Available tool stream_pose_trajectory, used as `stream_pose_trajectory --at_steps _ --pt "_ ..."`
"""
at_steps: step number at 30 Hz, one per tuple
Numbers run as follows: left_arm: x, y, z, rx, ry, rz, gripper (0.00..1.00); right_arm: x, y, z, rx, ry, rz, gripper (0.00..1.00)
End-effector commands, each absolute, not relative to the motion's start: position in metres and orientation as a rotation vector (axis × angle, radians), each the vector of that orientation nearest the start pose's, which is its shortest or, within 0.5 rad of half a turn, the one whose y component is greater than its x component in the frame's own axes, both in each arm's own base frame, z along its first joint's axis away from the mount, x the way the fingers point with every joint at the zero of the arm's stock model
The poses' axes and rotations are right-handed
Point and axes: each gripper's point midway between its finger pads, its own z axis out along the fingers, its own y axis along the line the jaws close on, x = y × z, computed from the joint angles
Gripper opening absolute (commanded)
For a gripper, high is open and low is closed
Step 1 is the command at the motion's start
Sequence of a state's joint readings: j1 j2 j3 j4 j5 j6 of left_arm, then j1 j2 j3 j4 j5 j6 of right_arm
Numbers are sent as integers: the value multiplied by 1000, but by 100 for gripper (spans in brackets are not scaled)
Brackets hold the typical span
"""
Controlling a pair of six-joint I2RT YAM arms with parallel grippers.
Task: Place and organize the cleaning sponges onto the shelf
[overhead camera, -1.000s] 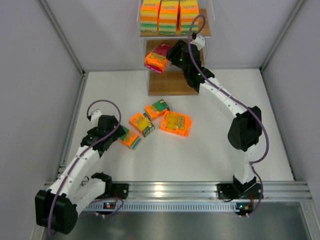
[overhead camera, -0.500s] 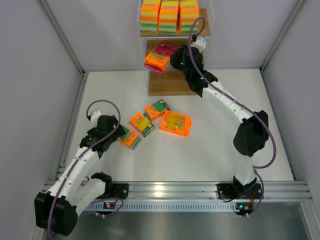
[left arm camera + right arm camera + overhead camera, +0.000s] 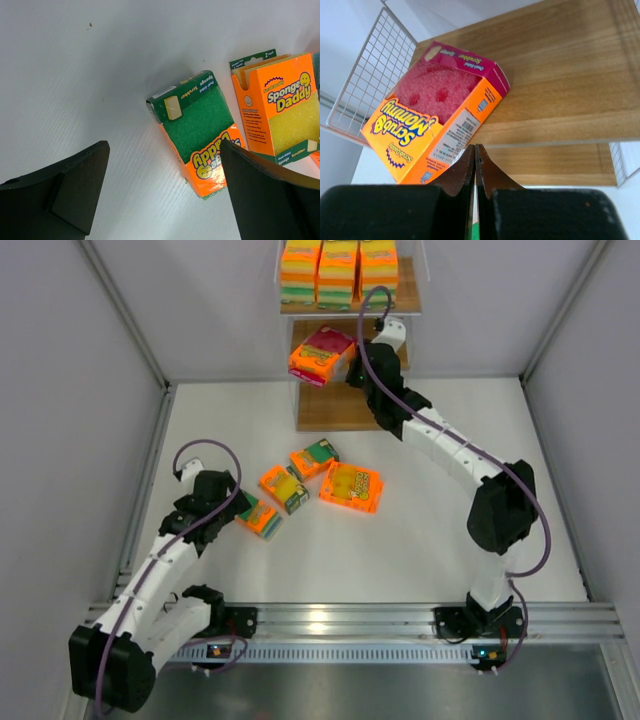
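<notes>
Three cleaning sponges [image 3: 338,270] stand side by side on the top board of the shelf [image 3: 345,410]. A magenta-faced pack [image 3: 320,353] [image 3: 440,107] lies askew on the middle board [image 3: 560,75], one corner past its edge. My right gripper [image 3: 350,362] [image 3: 475,149] is shut and empty, its tips right beside that pack's orange side. Several packs lie on the table: a green one [image 3: 260,515] [image 3: 200,132], a yellow one [image 3: 284,489] [image 3: 280,107], another [image 3: 314,458] and a larger one [image 3: 351,486]. My left gripper [image 3: 232,502] [image 3: 162,165] hangs open over the table, left of the green pack.
The shelf's wire side panel [image 3: 375,70] rises left of the magenta pack. The lowest board [image 3: 555,165] shows below the middle one. Grey walls enclose the white table [image 3: 450,540], with a metal rail [image 3: 350,620] along the near edge.
The right gripper's jaws have closed fully beside the magenta pack, and its wrist has shifted slightly. The left arm has not moved.
</notes>
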State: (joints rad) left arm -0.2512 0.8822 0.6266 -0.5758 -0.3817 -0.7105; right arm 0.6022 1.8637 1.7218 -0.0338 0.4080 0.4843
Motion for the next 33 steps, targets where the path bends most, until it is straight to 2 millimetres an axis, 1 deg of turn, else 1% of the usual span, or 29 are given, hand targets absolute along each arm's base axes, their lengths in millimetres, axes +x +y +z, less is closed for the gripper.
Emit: stream_pose_trajectory --at_steps 1,3,4,7,11,14,18,20,24,26,27,29,30,32,33 --pt "264 -21 123 -690 2163 -19 98 517 300 353 143 1605 402 0" --pt "264 -19 122 -692 2163 -8 98 521 302 351 114 1606 364 0" --pt "264 -19 122 -691 2164 -4 98 526 304 346 109 1617 338 0" --pt "266 -17 123 -691 2162 9 98 533 300 338 105 1630 277 0" --pt "268 -15 123 -696 2158 20 98 536 299 331 94 1632 254 0" --pt "270 -16 122 -691 2162 21 98 538 303 328 66 1627 248 1" --pt "273 -16 122 -689 2165 27 98 545 313 329 14 1590 260 5" --pt "273 -14 120 -689 2167 37 98 549 320 326 -15 1586 259 6" --pt "272 -11 119 -694 2166 58 98 559 326 318 -28 1588 248 6" --pt "273 -9 120 -696 2159 65 98 562 328 314 -30 1584 246 9" --pt "273 -8 122 -699 2153 67 98 563 329 311 -33 1585 246 15" --pt "273 -7 122 -697 2152 75 98 564 330 312 -34 1576 248 23" --pt "274 -7 122 -695 2150 71 98 564 330 312 -32 1573 248 33" --pt "276 -7 122 -694 2150 70 98 566 330 312 -27 1569 250 42" --pt "277 -8 124 -688 2146 65 98 567 330 312 -27 1568 251 51"
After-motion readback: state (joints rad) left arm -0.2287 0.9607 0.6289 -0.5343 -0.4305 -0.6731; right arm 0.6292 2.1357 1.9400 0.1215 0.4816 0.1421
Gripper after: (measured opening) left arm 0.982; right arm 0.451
